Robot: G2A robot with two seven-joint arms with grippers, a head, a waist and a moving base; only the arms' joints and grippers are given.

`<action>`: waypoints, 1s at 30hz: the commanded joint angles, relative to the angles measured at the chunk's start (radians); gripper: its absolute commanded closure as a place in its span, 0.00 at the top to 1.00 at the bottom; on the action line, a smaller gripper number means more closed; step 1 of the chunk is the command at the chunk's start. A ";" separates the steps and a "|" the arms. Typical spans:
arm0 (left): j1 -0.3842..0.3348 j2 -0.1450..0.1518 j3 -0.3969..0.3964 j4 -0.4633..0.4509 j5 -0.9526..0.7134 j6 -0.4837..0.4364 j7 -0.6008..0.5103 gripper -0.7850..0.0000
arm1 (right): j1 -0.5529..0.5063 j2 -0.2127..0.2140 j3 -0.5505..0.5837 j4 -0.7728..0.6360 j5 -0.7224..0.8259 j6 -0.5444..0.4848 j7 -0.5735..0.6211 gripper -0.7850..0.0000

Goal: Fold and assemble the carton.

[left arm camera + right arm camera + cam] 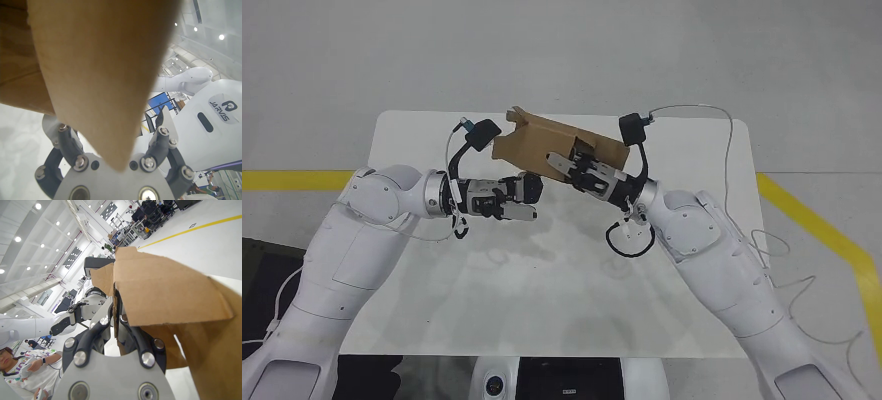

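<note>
pinching one raw edge of the carton (547,140), the right gripper (115,323) has its two fingers (103,325) drawn close together, with a thin cardboard wall sandwiched between them. in the top view this gripper lies across the carton's near-right part, the wrist angled in from the right.

carton: brown, unprinted, partly opened out, flaps loose. it sits over the far middle of the white table (572,290), long axis slanted from far-left to near-right. the far-left end shows a notched flap edge. in the right wrist view one broad flap tilts out over the gripper, and a smaller flap stands at the end beyond it. whether the carton's underside touches the table cannot be told.

left gripper (530,192): positioned just beside the carton's near-left edge, between the carton and the robot. fingers spread wide apart; one white finger (166,123) with a dark pad is plainly seen in the left wrist view, the other mostly behind cardboard. the pointed corner of a flap reaches down between the spread fingers toward the palm plate. contact between flap and left gripper: cannot tell. nothing is clamped on this side.

the two grippers are near one another, with the carton's near edge between them.
</note>
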 commanded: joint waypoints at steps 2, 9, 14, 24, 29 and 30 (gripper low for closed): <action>0.000 0.000 -0.002 0.001 -0.001 -0.002 -0.002 1.00 | -0.006 0.002 0.025 -0.002 -0.011 0.000 -0.015 0.00; 0.001 0.004 -0.029 0.016 -0.013 -0.009 -0.006 1.00 | -0.053 0.016 0.097 -0.025 -0.008 -0.002 0.002 0.00; -0.006 0.009 -0.064 0.059 0.002 -0.008 0.028 1.00 | -0.107 0.029 0.142 -0.056 0.028 -0.006 0.063 0.00; -0.025 0.002 -0.061 0.142 0.204 -0.008 0.187 1.00 | -0.138 0.040 0.154 -0.087 0.143 -0.032 0.229 0.00; -0.030 0.000 -0.053 0.164 0.300 0.001 0.247 1.00 | -0.138 0.041 0.151 -0.084 0.179 -0.047 0.262 0.00; -0.030 -0.001 -0.050 0.170 0.306 0.004 0.254 1.00 | -0.138 0.041 0.150 -0.084 0.184 -0.050 0.265 0.00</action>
